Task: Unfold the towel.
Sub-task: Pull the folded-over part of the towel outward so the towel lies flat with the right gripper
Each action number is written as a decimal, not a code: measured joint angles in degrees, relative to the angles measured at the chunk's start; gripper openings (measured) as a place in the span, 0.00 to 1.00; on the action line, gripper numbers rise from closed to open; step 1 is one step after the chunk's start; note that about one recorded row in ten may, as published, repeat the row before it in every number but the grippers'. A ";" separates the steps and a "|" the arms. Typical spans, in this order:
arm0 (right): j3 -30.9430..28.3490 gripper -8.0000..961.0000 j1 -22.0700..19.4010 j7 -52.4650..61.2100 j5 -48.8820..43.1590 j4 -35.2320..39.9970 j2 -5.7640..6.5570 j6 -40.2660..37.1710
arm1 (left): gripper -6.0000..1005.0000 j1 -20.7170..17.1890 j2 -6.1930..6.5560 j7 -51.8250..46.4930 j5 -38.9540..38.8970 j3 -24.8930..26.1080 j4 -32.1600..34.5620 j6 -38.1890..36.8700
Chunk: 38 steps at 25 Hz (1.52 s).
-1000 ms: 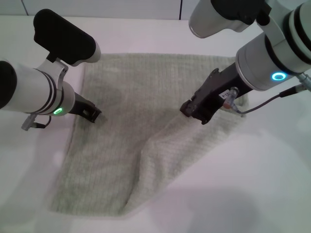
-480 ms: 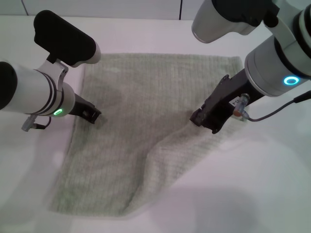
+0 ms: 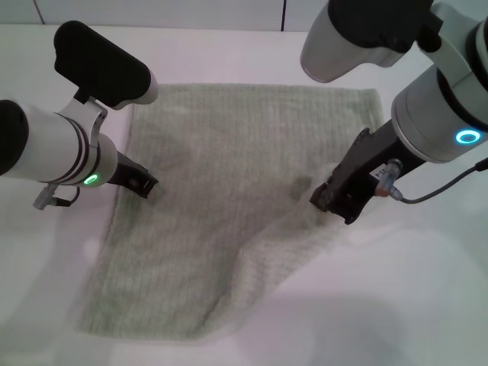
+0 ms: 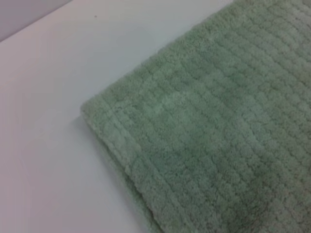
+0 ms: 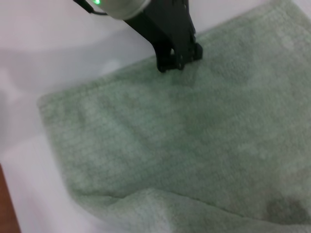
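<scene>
The pale green towel (image 3: 221, 145) lies spread on the white table; its near right part is lifted into a raised fold (image 3: 278, 236). My right gripper (image 3: 334, 204) is shut on the towel at the top of that fold, near the towel's right side. My left gripper (image 3: 146, 183) is shut, with its tips pressed down on the towel's left edge; it also shows in the right wrist view (image 5: 179, 59). The left wrist view shows a rounded, doubled edge of the towel (image 4: 218, 121) on the table. The right wrist view shows the flat towel (image 5: 194, 126) with the fold near the camera.
The white table (image 3: 427, 297) surrounds the towel on all sides. A wall panel runs along the table's far edge (image 3: 229, 15). A grey cable (image 3: 442, 187) hangs from my right wrist.
My right gripper has moved to the right and slightly nearer, dragging the towel's fold with it, so more of the towel lies flat. My left gripper has stayed on the left edge.
</scene>
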State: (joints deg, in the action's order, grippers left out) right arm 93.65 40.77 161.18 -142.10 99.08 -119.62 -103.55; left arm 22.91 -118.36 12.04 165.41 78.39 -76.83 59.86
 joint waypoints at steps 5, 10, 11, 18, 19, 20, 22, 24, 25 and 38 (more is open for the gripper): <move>0.93 0.01 0.57 1.19 -1.52 0.60 -0.05 -1.19 | 0.00 0.15 0.03 0.00 0.00 0.00 0.00 0.27; 1.12 0.01 0.81 1.70 -1.55 1.10 -0.05 -2.00 | 0.00 0.00 0.06 0.00 0.00 0.00 -0.79 0.45; 1.16 0.01 0.81 1.74 -1.56 1.11 -0.05 -2.06 | 0.00 -0.20 0.06 0.00 0.00 0.00 -1.24 0.49; 1.47 0.01 0.88 1.99 -2.63 1.44 -0.02 -3.14 | 0.00 0.04 0.06 0.00 0.00 0.00 -1.38 1.23; 1.53 0.01 0.89 2.00 -2.89 1.51 -0.02 -3.24 | 0.00 0.05 0.07 0.00 0.00 0.00 -1.43 1.27; 1.56 0.01 0.89 2.00 -3.05 1.56 -0.03 -3.34 | 0.00 0.06 0.07 0.00 0.00 0.00 -1.46 1.28; 1.57 0.01 0.89 2.12 -3.08 1.69 -0.04 -3.54 | 0.00 0.09 0.06 0.01 0.00 0.00 -1.50 1.45; 1.58 0.01 0.89 2.40 -3.10 1.92 -0.06 -3.91 | 0.00 0.14 0.06 0.01 0.00 0.00 -1.51 1.62; 1.65 0.01 0.90 2.52 -3.10 2.08 -0.06 -4.12 | 0.00 0.17 0.06 0.02 0.00 0.01 -1.52 1.67; 3.02 0.01 1.30 4.45 -3.19 3.31 -0.09 -6.13 | 0.00 0.39 0.06 0.07 0.00 0.00 -1.65 1.93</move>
State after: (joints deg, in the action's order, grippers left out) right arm 96.67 42.07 165.63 -145.29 102.39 -119.71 -109.68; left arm 23.30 -118.30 12.11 165.41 78.40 -78.49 61.79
